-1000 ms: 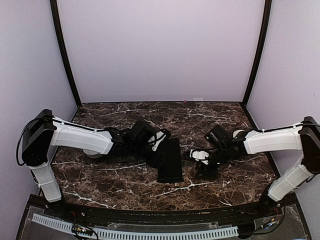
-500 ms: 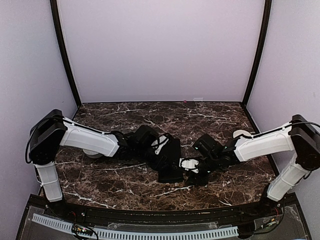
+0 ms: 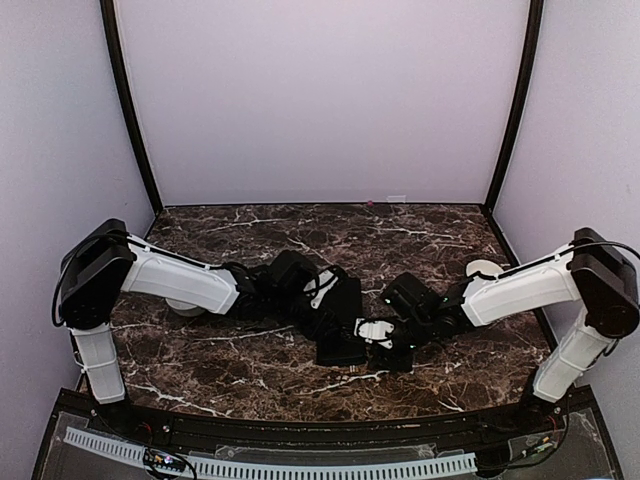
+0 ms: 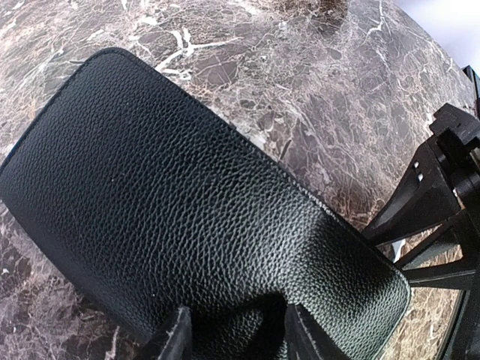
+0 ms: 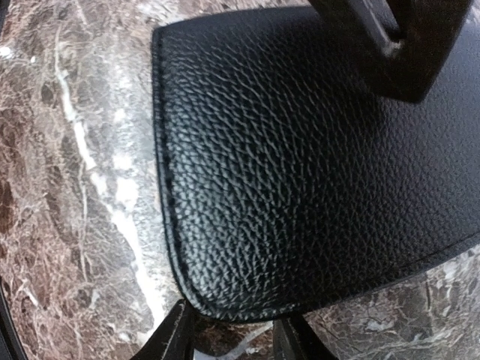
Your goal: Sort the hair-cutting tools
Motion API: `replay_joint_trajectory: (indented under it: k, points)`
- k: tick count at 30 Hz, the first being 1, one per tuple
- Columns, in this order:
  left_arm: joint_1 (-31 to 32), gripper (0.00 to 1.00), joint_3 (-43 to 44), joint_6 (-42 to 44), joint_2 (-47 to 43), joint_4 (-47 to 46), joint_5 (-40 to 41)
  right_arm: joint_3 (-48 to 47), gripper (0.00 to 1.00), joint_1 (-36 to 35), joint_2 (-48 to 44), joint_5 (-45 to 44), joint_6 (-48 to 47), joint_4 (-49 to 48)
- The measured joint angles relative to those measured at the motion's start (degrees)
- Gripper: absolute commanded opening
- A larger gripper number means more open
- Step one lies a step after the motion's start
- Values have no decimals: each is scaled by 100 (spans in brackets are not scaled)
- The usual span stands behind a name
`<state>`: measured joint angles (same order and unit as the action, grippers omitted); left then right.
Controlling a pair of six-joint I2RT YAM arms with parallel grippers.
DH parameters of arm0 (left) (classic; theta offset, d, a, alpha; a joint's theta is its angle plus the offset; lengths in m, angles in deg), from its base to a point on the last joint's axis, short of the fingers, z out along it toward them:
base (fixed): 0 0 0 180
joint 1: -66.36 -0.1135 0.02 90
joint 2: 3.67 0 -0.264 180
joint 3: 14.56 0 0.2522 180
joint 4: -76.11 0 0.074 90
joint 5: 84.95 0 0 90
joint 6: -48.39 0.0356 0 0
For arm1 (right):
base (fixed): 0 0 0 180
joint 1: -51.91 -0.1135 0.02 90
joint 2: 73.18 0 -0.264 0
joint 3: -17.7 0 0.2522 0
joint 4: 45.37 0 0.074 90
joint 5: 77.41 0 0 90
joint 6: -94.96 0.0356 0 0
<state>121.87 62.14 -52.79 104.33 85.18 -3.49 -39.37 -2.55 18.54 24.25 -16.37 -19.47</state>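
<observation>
A: Where are the hair-cutting tools?
B: Can't tell, no view shows them. There's only a black grained case (image 3: 350, 300) lying flat approx. mid-table (image 3: 250, 240), long axis 12-to-6.
A: And the left gripper (image 4: 236, 341)?
B: On the case's 10 o'clock side in the top view. In the wrist cam its fingers (image 4: 177, 337) are apart w/ a hump of the case's skin between them. Clamped or just resting, can't tell.
A: The right gripper (image 5: 234, 337)?
B: At the case's 4–5 o'clock corner. Jaws parted, holding nothing. The rounded, stitched corner sits right at the mouth of the gap, w/ table showing beside it.
A: The two vs. each other?
B: Near, not touching, w/ the case between them. Each shows up in the other's wrist cam.
A: Anything else?
B: A white bowl (image 3: 484, 268) at approx. 2 o'clock from the case, partly behind the right arm and well apart from the case.
</observation>
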Motion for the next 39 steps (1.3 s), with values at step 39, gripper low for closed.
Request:
replay_joint_trajectory:
  k: [39]
  points:
    - [1797, 57, -2046, 2232, -1003, -2223, 2295, -199, 0, 13, 116, -208, -671, 127]
